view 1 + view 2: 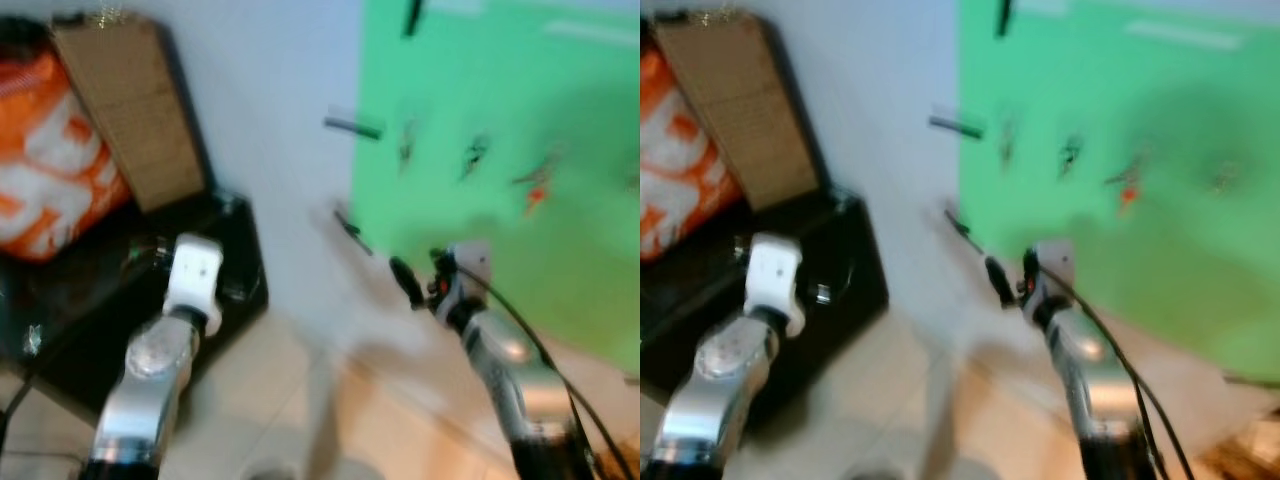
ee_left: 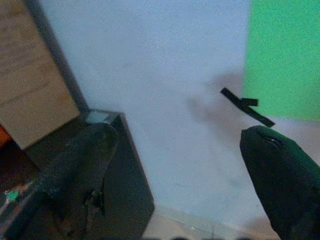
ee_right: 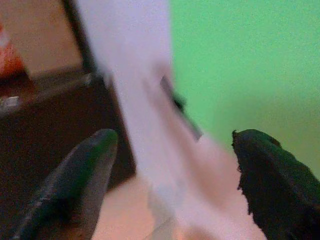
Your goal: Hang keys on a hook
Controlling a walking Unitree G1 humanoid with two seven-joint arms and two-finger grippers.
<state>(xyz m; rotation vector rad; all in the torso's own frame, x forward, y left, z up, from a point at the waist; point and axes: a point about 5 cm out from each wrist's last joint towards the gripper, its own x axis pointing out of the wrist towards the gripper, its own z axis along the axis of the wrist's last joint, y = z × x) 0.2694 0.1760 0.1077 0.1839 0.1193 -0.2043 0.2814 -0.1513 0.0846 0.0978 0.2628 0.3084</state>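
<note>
Two empty hands spread wide, right hand (image 1: pixel 420 285) below keys (image 1: pixel 535 185) on green board (image 1: pixel 500 90)

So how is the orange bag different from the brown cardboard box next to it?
The orange bag is bright orange with white patches and looks soft and bulgy; the cardboard box is plain brown, flat-sided and straight-edged. The bag sits further to the robot's left than the box. Both rest on the black cabinet.

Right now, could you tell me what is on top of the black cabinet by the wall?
A brown cardboard panel and an orange-and-white bag stand on the black cabinet. The left arm hides part of its top; blur hides small items.
</note>
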